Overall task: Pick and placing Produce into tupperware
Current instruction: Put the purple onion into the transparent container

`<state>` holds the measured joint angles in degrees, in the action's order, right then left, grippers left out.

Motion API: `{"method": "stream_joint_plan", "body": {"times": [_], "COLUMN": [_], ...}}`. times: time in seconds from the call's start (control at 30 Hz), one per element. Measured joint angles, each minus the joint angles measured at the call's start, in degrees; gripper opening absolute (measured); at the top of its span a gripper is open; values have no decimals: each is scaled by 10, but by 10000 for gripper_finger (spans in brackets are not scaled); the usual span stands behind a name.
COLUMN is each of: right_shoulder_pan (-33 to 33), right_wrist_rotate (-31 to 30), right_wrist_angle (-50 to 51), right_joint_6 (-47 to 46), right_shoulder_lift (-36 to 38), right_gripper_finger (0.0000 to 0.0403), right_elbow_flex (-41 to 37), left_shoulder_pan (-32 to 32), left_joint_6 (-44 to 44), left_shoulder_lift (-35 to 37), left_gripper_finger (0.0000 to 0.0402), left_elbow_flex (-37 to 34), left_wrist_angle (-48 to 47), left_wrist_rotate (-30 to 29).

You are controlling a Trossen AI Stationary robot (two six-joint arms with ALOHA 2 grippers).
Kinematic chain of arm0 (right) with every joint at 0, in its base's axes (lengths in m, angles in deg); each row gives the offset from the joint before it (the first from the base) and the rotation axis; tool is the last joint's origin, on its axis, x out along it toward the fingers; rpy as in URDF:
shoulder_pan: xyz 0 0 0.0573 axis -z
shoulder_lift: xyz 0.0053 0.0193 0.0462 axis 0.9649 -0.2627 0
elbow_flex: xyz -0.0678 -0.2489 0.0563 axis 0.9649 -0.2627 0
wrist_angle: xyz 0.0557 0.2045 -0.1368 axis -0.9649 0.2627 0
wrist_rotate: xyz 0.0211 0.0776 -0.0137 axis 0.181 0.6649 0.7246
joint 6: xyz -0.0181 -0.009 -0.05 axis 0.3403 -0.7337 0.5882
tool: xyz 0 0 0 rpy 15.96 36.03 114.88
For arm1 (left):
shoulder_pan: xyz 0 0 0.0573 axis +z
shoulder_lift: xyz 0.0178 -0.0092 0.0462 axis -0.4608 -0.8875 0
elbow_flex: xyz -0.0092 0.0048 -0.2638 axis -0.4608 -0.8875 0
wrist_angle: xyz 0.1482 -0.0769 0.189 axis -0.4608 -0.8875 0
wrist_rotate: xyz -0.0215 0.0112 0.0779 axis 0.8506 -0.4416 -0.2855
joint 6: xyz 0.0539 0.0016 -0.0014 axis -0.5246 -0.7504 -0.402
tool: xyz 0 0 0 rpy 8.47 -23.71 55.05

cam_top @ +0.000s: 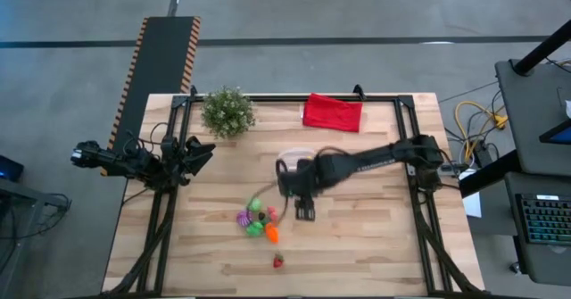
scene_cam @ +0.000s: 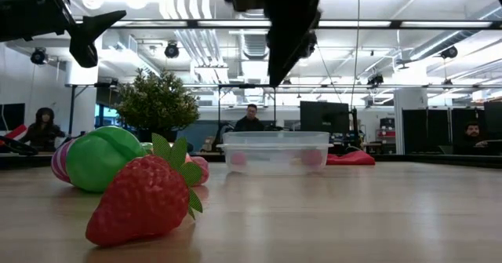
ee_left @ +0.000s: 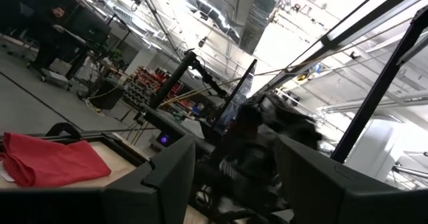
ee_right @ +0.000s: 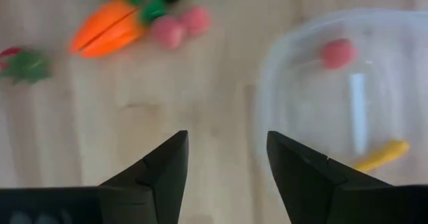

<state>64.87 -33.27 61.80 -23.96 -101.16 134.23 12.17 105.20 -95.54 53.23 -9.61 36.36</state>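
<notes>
The right gripper (ee_right: 224, 167) hangs over bare wood with its fingers partly open and nothing between them. Just beyond one fingertip sits the clear tupperware (ee_right: 281, 70), holding a red piece (ee_right: 338, 52) and a yellow piece (ee_right: 381, 155). Beyond the other fingertip lie the orange carrot (ee_right: 107, 29), pink pieces (ee_right: 179, 26) and strawberry (ee_right: 23, 62). The left gripper (ee_left: 234, 177), fingers parted and empty, waits at the table's left edge.
</notes>
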Motion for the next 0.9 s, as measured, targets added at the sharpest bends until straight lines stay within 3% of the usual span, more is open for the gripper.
{"method": "stream_joint_plan", "body": {"times": [0.17, 0.47, 0.6, 0.73, 0.83, 0.9], "right_shoulder_pan": [-29, -32, -32, -35, -35, -32], "right_wrist_rotate": [-27, -41, -66, -185, -271, -289], "right_wrist_angle": [7, 5, 4, 1, -1, -5], "right_joint_6": [-70, -131, -135, -160, -206, -223], "right_shoulder_lift": [-13, -14, -11, 6, 26, 35], "right_gripper_finger": [190, 175, 171, 173, 177, 181], "right_elbow_flex": [-2, -2, 4, 12, 15, 14], "left_shoulder_pan": [0, 0, 0, 0, 0, 0], "left_joint_6": [-56, -12, 14, 3, 7, 41], "left_shoulder_lift": [0, 2, 1, -7, -21, -39], "left_gripper_finger": [192, 192, 192, 192, 192, 192], "left_elbow_flex": [0, 0, 3, 32, 59, 79], "left_wrist_angle": [1, 34, 62, -20, -164, -260], "left_wrist_rotate": [-32, -43, -18, 29, 40, 52]}}
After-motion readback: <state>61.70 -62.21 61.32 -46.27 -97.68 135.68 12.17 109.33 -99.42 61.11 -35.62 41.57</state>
